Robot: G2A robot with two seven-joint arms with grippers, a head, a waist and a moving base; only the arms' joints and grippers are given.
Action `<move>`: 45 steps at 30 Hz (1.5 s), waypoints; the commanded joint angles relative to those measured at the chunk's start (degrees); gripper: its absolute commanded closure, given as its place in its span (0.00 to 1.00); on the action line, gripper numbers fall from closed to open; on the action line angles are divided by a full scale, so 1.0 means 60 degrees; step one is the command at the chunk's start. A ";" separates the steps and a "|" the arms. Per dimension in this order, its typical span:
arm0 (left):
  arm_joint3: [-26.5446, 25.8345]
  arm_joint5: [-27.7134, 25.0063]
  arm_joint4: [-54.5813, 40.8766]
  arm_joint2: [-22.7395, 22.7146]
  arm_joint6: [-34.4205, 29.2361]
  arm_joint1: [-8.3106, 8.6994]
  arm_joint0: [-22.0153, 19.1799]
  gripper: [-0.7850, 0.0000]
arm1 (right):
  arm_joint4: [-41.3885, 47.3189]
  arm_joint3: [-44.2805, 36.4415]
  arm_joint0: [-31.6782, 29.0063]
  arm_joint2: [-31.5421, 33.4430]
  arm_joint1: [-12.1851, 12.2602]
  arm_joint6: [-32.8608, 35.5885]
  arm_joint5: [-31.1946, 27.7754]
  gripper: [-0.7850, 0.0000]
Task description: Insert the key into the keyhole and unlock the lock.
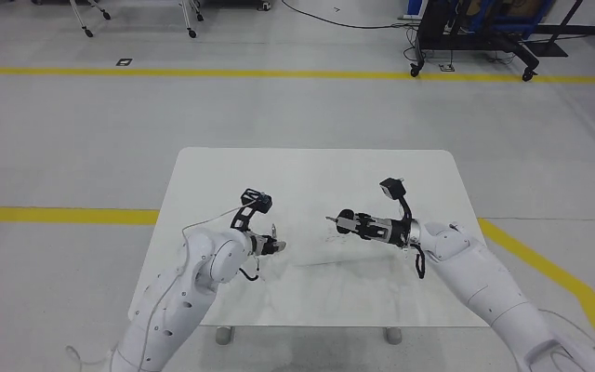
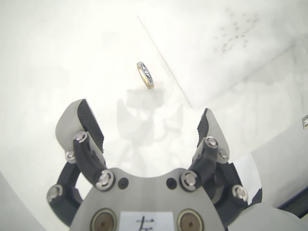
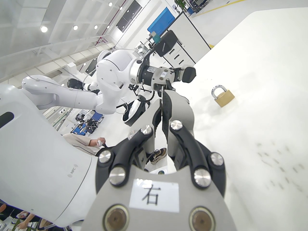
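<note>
Holding a thin metal key (image 3: 162, 97) pinched between its closed fingers, the right gripper (image 1: 337, 221) hangs well above the white table (image 1: 307, 167). The key's tip juts out toward the other arm. Facing it, the left gripper (image 2: 144, 111) hovers low over the tabletop, its ribbed fingers (image 2: 90, 123) spread wide with nothing between them. The brass padlock (image 3: 222, 96), topped by a silver shackle, rests on the table in the stretch between the two grippers and touches neither. It sits ahead of the left gripper's open fingers and off to one side of the line the key points along. A patch of faint grey scuff marks (image 3: 276, 162) dots the tabletop near the right arm. Beyond the table's far edge lies pale workshop floor crossed by a yellow line (image 1: 279, 73). A black wheeled cart (image 1: 474, 42) is parked past the line at the back of the room.
</note>
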 commanded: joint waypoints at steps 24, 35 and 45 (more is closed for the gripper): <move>0.2700 -0.0051 -0.0872 0.1005 0.1067 -0.0568 -0.1544 0.60 | 0.0000 0.0000 0.0000 0.0000 0.0000 0.0000 0.0000 1.00; 0.3031 -0.0148 -0.0946 0.1035 0.1161 -0.0650 -0.1670 0.72 | 0.0000 0.0000 0.0000 0.0000 0.0000 0.0000 0.0000 1.00; 0.2951 -0.0400 -0.0760 0.1060 0.1034 -0.0661 -0.1637 1.00 | 0.0000 0.0000 0.0000 0.0000 0.0000 0.0000 0.0000 1.00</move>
